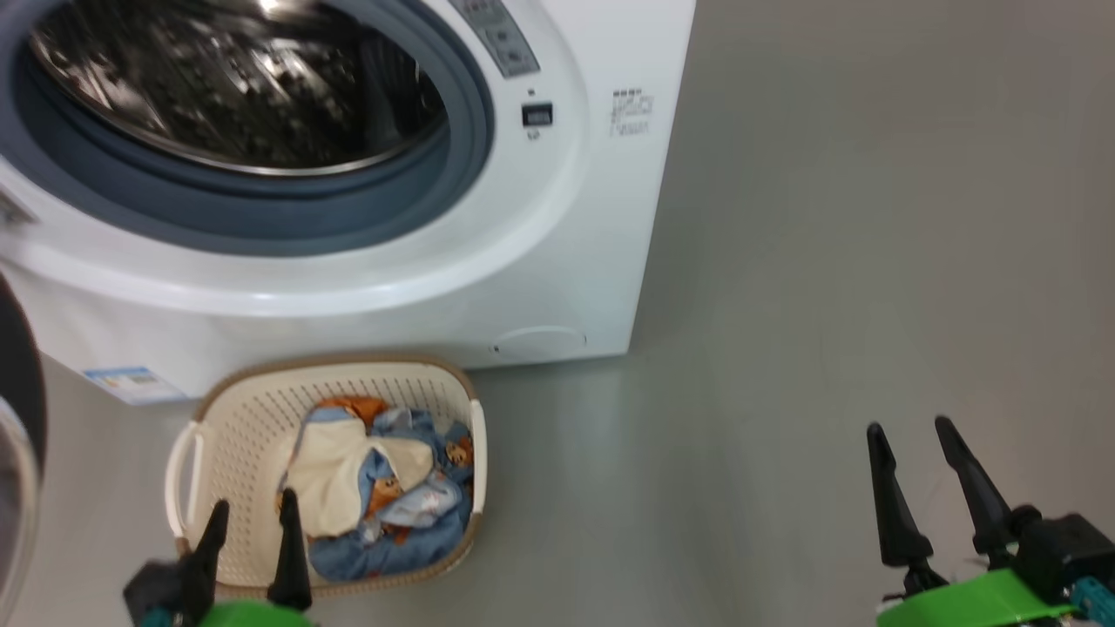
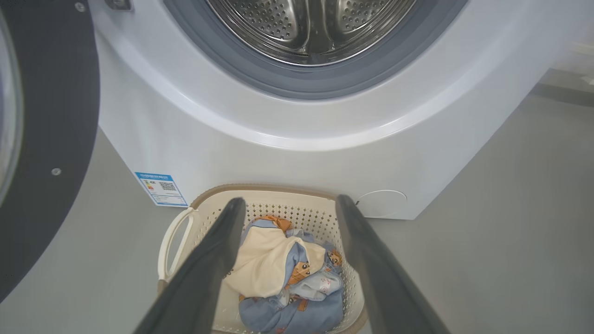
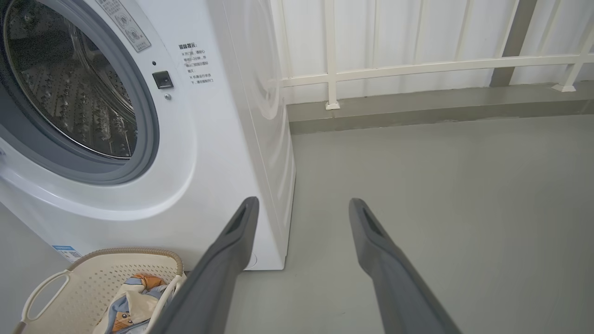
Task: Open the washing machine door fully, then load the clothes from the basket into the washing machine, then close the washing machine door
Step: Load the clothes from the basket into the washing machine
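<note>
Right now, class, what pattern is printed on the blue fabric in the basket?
Orange-brown cartoon bears on the clothes, clearest in the left wrist view.

A plain grey floor (image 1: 827, 261) spreads out ahead of me and to my right, smooth and matt, with soft shading across it. Along the floor's far edge runs a low grey kerb (image 3: 417, 99), with a darker band at its base. On the kerb stands a white railing (image 3: 417, 67): one long horizontal bar, slim uprights, and a small square foot (image 3: 332, 105) set on the kerb's top. Behind the railing I see a white panelled wall (image 3: 394, 28) with vertical ribs. Toward the far right corner a grey-brown post (image 3: 515, 37) rises slantwise in my view, and a second railing foot (image 3: 564, 86) sits near it on the kerb.
</note>
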